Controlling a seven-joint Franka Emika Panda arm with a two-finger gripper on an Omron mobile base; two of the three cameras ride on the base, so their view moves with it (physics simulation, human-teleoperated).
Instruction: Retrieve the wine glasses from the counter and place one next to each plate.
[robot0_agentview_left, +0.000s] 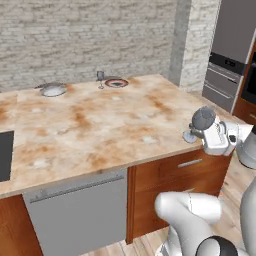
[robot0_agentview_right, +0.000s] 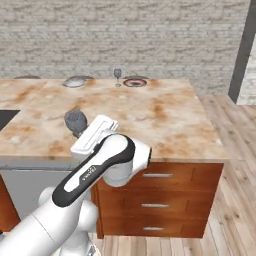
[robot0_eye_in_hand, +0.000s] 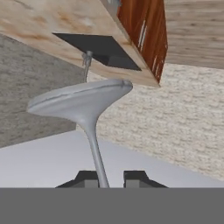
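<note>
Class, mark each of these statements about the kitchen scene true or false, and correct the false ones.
1. The gripper holds a wine glass by its stem. True.
2. The second glass stands beside the red-rimmed plate. True.
3. Both plates sit at the counter's near edge. False: both sit along the far edge of the counter.
4. A glass stands next to the pale plate. False: none is beside it.
5. The held glass rests on the counter. False: it is lifted, tilted.
</note>
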